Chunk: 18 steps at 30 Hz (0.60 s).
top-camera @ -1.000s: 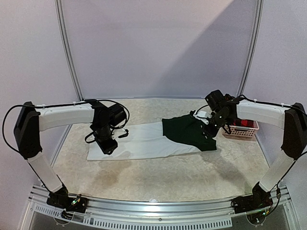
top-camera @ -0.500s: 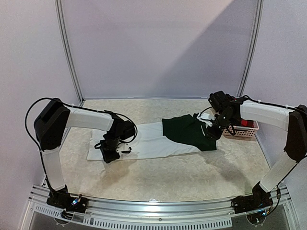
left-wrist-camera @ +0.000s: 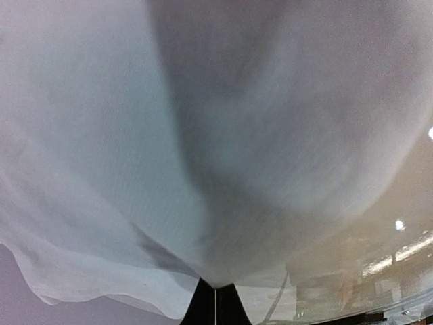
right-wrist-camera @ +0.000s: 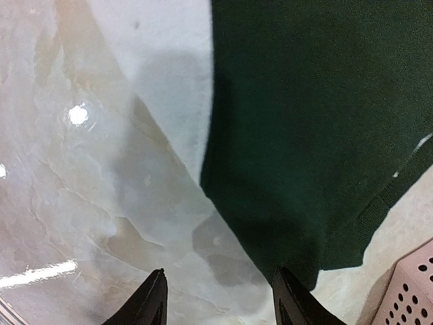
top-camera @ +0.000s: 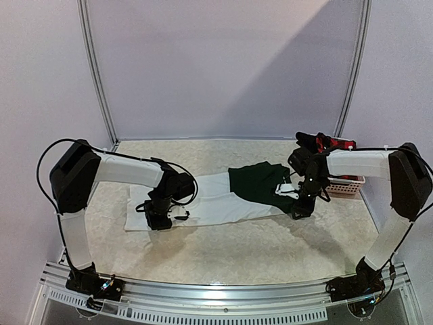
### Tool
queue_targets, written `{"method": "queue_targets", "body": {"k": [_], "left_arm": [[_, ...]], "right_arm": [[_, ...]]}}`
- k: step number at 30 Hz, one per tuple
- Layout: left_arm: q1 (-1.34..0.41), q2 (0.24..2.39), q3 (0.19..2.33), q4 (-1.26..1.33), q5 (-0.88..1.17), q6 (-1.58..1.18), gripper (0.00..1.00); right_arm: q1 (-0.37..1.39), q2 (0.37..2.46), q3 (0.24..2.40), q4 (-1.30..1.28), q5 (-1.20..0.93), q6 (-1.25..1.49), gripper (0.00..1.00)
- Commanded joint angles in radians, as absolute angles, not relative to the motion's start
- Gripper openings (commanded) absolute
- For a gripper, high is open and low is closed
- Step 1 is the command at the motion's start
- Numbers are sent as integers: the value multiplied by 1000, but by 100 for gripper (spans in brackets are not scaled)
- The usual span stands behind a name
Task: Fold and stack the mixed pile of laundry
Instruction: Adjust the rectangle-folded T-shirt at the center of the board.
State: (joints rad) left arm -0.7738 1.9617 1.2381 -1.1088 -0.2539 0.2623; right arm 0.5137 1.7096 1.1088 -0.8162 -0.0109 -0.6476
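Now: left pincer (top-camera: 160, 221) was clamped on the white cloth (top-camera: 213, 203) near its left end, centre-left of frame. Right pincer (right-wrist-camera: 220, 298) gaped empty by the dark green garment (top-camera: 260, 184), right of centre on the table (top-camera: 223, 254).

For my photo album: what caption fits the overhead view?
Left hand pinches the long white cloth; open right hand hovers by the dark green garment.
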Motion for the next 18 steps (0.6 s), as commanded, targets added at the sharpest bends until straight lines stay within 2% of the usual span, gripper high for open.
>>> {"method": "queue_targets", "body": {"k": [1,10,14,18], "left_arm": [[-798,1950,1221,-1103,-188,258,0],[-805,1895,1197,-1117,-170,253,0],[-815,1863,1198,-1122,-103,247,0],[-845,1851,1210,-1126,-22,244,0]], "right_arm": [[558,1753,1089,-791,60,-746,53],[567,1854,1088,-634,260,-810,47],[555,1918,1136,-535,329,-847,34],[506,2061,1343,-473,357,-864,23]]}}
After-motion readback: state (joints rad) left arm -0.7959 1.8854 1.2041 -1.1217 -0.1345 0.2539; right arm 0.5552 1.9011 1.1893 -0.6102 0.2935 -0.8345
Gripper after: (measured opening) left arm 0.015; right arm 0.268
